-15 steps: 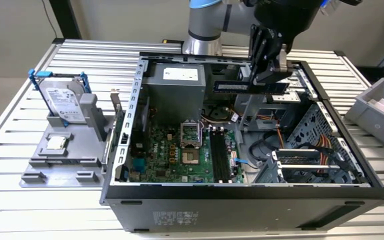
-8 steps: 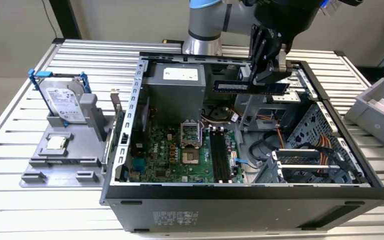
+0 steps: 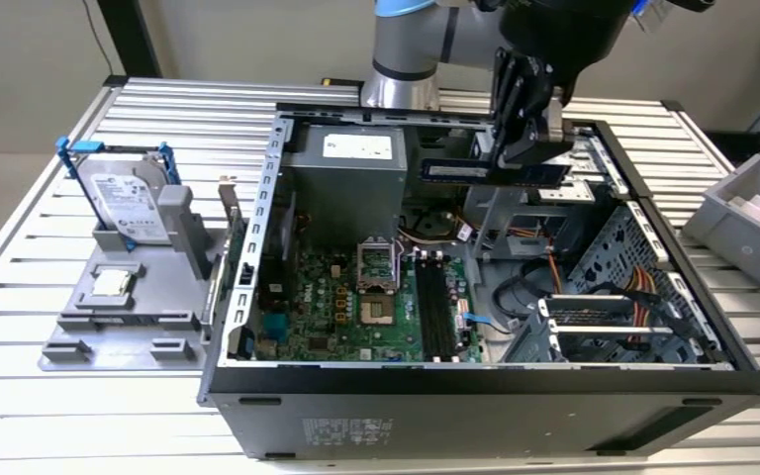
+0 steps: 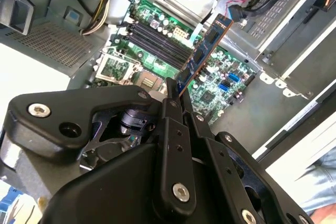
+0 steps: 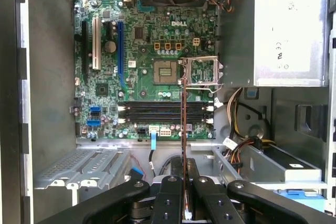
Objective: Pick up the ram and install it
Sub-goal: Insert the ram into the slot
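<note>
Gripping the ram near its middle, your hand is clamping its fingers shut on the stick and hanging over the open PC case, above its rim, w/ the ram riding level and sticking out on both sides of the fingers. In the second wrist view the ram is poking out past the fingertips of the hand, its dark chips showing, and the motherboard is lying below it. In the first wrist view you're seeing the ram edge-on as a thin line coming out of the hand, crossing over the black mem slots but not touching them; whether it's lined up w/ any one slot, can't tell.

Inside the case in the exterior view, the slots are sitting on the green board beside the CPU socket, w/ the grey PSU at the back. The case is standing on a slatted metal table. On the exterior view's left a grey fixture is holding a silver hard drive and a small square chip. At the exterior view's right edge a grey bin is sitting on another slatted surface.
</note>
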